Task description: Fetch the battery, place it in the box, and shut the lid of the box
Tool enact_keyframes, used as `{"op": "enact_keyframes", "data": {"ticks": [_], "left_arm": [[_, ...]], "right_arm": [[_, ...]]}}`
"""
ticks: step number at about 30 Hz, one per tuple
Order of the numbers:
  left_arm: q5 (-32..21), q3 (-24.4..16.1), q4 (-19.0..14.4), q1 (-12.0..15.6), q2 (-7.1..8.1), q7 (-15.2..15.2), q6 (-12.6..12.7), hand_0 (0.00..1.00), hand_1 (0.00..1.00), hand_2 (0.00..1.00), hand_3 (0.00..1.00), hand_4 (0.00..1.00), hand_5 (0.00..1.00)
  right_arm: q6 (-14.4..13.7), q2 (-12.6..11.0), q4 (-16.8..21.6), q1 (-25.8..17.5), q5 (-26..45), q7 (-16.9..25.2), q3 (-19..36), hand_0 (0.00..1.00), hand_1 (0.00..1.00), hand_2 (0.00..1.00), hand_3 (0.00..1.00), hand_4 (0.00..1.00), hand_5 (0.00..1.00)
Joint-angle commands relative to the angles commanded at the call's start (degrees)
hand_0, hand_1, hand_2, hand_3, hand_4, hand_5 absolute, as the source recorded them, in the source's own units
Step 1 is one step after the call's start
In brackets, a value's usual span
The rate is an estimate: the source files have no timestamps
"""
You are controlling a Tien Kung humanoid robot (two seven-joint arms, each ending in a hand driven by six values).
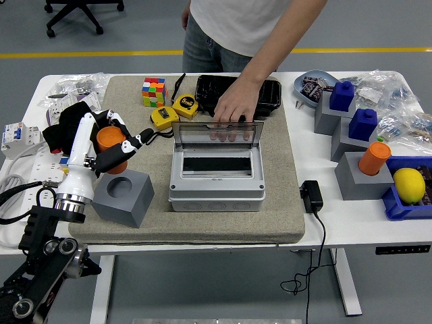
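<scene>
The robot's left hand (108,143), white-backed with black fingertips, has its fingers wrapped round an orange cylindrical battery (109,140) and holds it in the air above a grey block with a round socket in its top (124,196); the socket is bare and the battery is clear of it. That block sits on the left part of a beige felt mat (290,202) spread over the white table (337,223). In the middle of the mat is a grey plastic box (214,179), its clear hinged lid (216,133) standing upright at the back, and a person's hand (233,108) reaches in from the far side with its fingers resting on the lid's top edge. Behind the box lie two yellow tape measures (173,111), a coloured puzzle cube (153,92) and a black tray (237,94). Off to the right stand more grey blocks, two carrying blue pieces (354,108) and one a second orange cylinder (374,158), beside a lemon (409,185) in a blue bin. A black power adapter (311,195) lies near the mat's right edge.
</scene>
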Motion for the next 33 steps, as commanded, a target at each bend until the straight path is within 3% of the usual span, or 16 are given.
{"op": "enact_keyframes", "data": {"ticks": [1, 13, 18, 19, 24, 25, 33], "left_arm": [[-0.05, 0.40, 0.04, -0.23, 0.04, 0.03, 0.11, 0.063, 0.020, 0.013, 0.003, 0.998, 0.487], [2.13, 7.63, 1.19, -3.82, 1.17, -0.02, 2.70, 0.062, 0.017, 0.012, 0.007, 0.998, 0.501], [8.43, 12.29, 2.50, -6.22, 1.93, 0.63, 4.15, 0.062, 0.017, 0.012, 0.007, 0.998, 0.501], [9.84, 12.89, 2.73, -6.60, 2.04, 0.95, 4.11, 0.068, 0.019, 0.012, 0.003, 0.998, 0.238], [17.40, 15.72, 3.84, -8.47, 2.52, 3.28, 3.11, 0.068, 0.019, 0.012, 0.003, 0.998, 0.238], [18.80, 15.85, 3.93, -8.71, 2.50, 3.88, 2.80, 0.065, 0.018, 0.013, 0.022, 0.998, 0.002], [24.89, 16.15, 4.30, -10.35, 2.28, 6.77, 2.06, 0.055, 0.018, 0.014, 0.027, 0.998, 0.002]], "right_arm": [[0.00, -0.01, 0.00, 0.04, -0.01, 0.00, 0.01, 0.775, 0.715, 0.712, 0.751, 0.998, 0.998], [-0.04, -0.05, 0.00, 0.14, -0.09, -0.03, -0.01, 0.775, 0.715, 0.712, 0.752, 0.998, 0.998], [-0.04, -0.08, 0.00, 0.16, -0.09, -0.05, -0.08, 0.775, 0.715, 0.712, 0.752, 0.998, 0.998], [-0.06, -0.08, 0.00, 0.17, -0.09, -0.05, -0.06, 0.775, 0.713, 0.712, 0.751, 0.998, 0.998], [-0.11, -0.12, 0.00, 0.29, 0.16, 0.06, -0.10, 0.775, 0.713, 0.712, 0.751, 0.998, 0.998], [-0.12, -0.14, 0.00, 0.30, 0.18, 0.06, -0.09, 0.776, 0.713, 0.712, 0.751, 0.998, 0.998], [-0.19, -0.20, 0.00, 0.20, 0.36, 0.01, -0.01, 0.776, 0.714, 0.712, 0.750, 0.998, 0.998]]}}
